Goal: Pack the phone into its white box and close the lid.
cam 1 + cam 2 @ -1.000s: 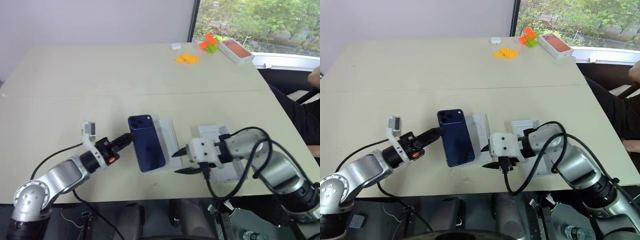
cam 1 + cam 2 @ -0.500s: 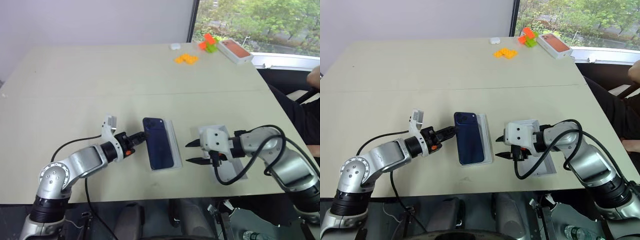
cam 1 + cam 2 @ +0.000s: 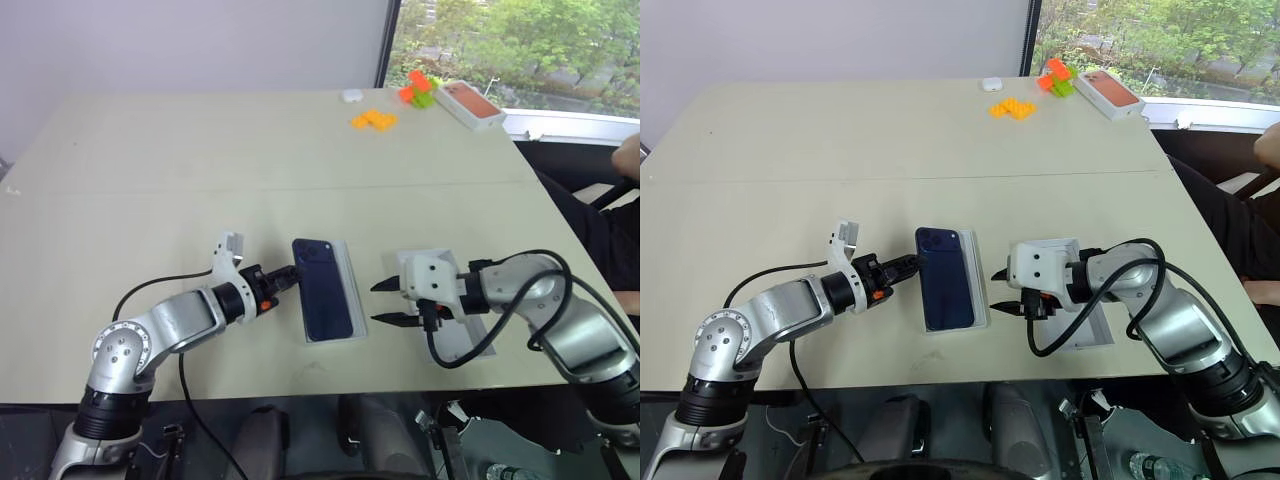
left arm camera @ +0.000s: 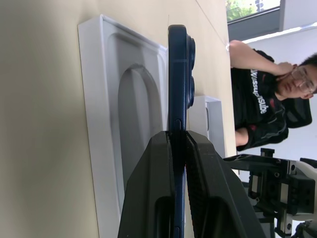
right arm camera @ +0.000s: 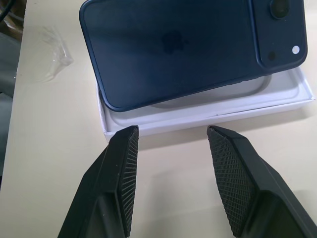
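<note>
Left claw [image 3: 902, 267] clamped on the slim dark navy-blue phone's [image 3: 946, 290] edge, tilting it over the shallow white cardboard box [image 3: 981, 290] to seat it, right claw [image 3: 1000, 291] waiting beside, half-open, empty.

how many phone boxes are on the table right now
3: the white box under the phone, the lid beneath the right arm, and an orange-topped box at the far edge.

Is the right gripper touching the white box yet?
Apart. In the right wrist view the right gripper stands open, and bare tabletop shows between its fingertips and the white box.
</note>
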Controlling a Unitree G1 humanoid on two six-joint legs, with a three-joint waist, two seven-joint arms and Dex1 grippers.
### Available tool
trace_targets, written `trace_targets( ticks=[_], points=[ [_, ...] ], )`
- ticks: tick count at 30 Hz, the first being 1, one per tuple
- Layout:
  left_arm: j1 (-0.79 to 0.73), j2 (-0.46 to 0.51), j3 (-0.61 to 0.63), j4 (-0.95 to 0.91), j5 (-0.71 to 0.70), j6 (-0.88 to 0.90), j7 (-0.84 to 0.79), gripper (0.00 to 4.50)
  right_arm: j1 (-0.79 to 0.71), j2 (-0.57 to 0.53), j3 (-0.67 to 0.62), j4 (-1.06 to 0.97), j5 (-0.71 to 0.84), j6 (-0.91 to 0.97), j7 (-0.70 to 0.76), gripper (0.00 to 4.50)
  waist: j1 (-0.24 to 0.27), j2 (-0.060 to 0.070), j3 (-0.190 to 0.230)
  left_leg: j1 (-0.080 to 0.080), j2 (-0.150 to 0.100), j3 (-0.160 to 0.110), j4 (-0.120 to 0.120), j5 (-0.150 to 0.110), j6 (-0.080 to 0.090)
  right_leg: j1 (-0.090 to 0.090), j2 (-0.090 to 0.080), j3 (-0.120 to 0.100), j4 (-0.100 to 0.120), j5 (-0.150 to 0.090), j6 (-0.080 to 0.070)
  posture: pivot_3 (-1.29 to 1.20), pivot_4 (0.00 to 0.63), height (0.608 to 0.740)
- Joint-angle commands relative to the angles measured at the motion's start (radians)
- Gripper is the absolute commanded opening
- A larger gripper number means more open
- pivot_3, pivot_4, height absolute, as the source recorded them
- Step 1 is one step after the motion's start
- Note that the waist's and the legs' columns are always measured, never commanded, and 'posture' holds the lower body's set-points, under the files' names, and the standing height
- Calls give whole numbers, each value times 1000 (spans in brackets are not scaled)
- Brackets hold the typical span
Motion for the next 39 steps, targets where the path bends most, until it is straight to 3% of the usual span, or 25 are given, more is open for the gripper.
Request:
trace_targets(
  ticks=[1, 13, 17, 22, 31, 39],
  points=[
    [-23, -11, 3, -9, -21, 0, -4, 0, -16, -3, -15, -12, 3, -20, -5, 2297, 0, 0, 0, 0, 0, 0, 0, 0, 0, 0, 0, 0, 0, 0, 0, 0, 150, 740],
    [-28, -22, -2, 22, -21, 11, -9, 0, -22, -1, -6, -8, -3, -31, -9, 2297, 0, 0, 0, 0, 0, 0, 0, 0, 0, 0, 0, 0, 0, 0, 0, 0, 150, 740],
    [-31, -22, -2, 28, -21, 18, -12, 1808, -23, 1, -4, -9, -5, -33, -9, 2339, 0, 0, 0, 0, 0, 0, 0, 0, 0, 0, 0, 0, 0, 0, 0, 0, 150, 740],
    [-21, -16, 16, 28, -21, 34, -18, 4451, -24, 2, -3, -10, -7, -33, -9, 2339, 0, 0, 0, 0, 0, 0, 0, 0, 0, 0, 0, 0, 0, 0, 0, 0, 150, 740],
    [-50, 99, 59, 30, -21, 98, -53, 4482, -31, 5, 4, -3, -9, -41, -4, 2339, -1, 0, 0, 0, 0, 0, 0, 0, 0, 0, 0, 0, 0, 0, 0, 0, 150, 740],
    [-54, 91, 57, 54, -21, 76, -62, 4482, -37, 14, 10, 3, -13, -45, -10, 2339, 0, 0, 0, -1, 0, 0, 0, 0, 0, 0, -1, 0, -1, 0, 0, 0, 150, 740]
  ],
)
